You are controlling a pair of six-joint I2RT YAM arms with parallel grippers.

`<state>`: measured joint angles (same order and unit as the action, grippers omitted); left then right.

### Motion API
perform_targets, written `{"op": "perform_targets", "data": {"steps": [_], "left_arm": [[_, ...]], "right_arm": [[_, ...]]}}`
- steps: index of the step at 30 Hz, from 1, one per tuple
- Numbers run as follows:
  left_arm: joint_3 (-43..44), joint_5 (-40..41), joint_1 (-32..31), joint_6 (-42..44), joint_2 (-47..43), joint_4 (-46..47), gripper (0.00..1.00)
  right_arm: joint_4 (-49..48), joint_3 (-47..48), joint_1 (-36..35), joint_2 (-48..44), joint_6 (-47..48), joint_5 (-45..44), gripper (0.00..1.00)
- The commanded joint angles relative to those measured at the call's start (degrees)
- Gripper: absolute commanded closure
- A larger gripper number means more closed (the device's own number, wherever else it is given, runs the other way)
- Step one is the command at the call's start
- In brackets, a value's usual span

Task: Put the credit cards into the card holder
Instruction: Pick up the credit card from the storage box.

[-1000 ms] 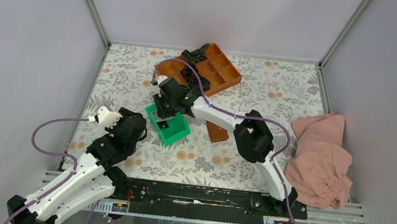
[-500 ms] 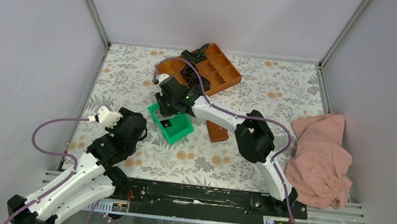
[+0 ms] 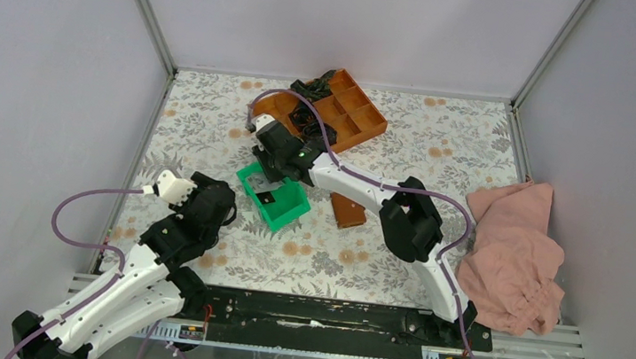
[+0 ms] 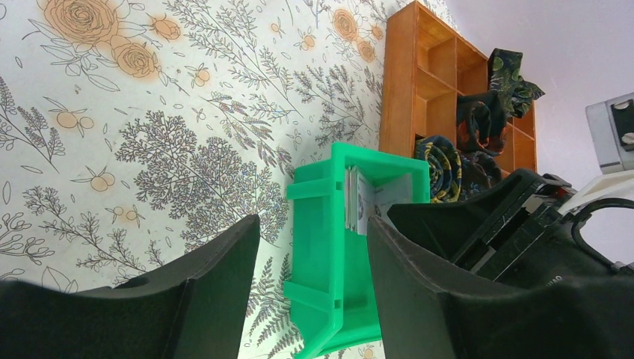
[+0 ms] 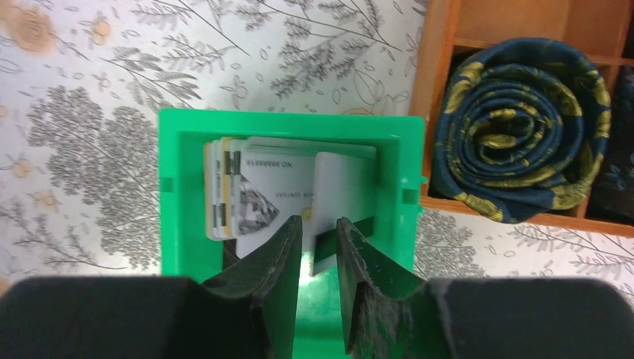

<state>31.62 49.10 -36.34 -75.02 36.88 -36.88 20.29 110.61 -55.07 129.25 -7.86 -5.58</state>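
Several cards (image 5: 250, 198) stand on edge in a stack against the left wall of the green tray (image 5: 179, 224); 1 pale card (image 5: 340, 183) with a dark stripe stands just right of the stack, leaning apart from it; the right hand (image 5: 319, 224) reaches down into the tray with its 2 fingers at that card's lower edge, only a slim gap between them; I cannot tell whether they are clenched on the card or merely beside it; the left hand (image 4: 312, 224) hovers near the tray's left side, released, its fingers spread wide with nothing between them; the holder (image 3: 347, 211), brown, lies flat on the flowered bench (image 3: 443, 148) just right of the tray, partly under the right arm; the orange tray (image 3: 365, 118) sits at the far side of the bench, beyond the green one, a rolled dark tie (image 5: 516, 127) in its nearest compartment; a pink cloth (image 3: 512, 253) lies heaped at the bench's right edge.
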Motion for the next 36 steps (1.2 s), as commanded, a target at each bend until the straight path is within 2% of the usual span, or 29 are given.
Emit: {"op": "perform_targets", "data": {"steps": [1,8,11,14,15,21,25,30,36], "left_arm": [[-0.6,1.5,-0.3,-1.0,0.1,2.3,0.38],[-1.6,1.4,-0.3,-1.1,0.1,3.2,0.38],[-1.8,1.5,-0.3,-1.0,0.4,3.6,0.38],[-1.9,1.7,-0.3,-0.9,0.5,3.6,0.38],[-1.9,1.8,-0.3,-0.9,0.4,3.7,0.38],[-3.0,1.5,-0.2,1.6,-0.5,6.7,0.38],[-5.0,-1.2,-0.3,11.8,-2.1,16.5,0.37],[-8.4,-9.3,-0.3,25.1,-5.5,31.3,0.31],[-9.7,-19.4,-0.2,33.3,-5.3,42.3,0.28]], "right_arm": [[2.9,1.0,0.6,-1.7,3.1,-5.8,0.69],[3.1,1.0,0.6,0.0,4.9,-8.3,0.73],[2.7,1.0,0.6,0.5,5.3,-8.5,0.8],[2.6,1.4,0.7,1.1,5.3,-8.3,0.98],[2.6,1.5,0.6,1.2,5.4,-8.3,1.0],[0.5,-2.1,0.7,-4.1,5.3,-7.0,1.0],[-0.1,-5.9,0.9,-10.7,5.0,-5.5,1.0],[0.7,-11.7,2.0,-20.2,3.5,-2.8,1.0],[1.7,-21.1,5.5,-31.6,0.2,5.9,1.0]]}}
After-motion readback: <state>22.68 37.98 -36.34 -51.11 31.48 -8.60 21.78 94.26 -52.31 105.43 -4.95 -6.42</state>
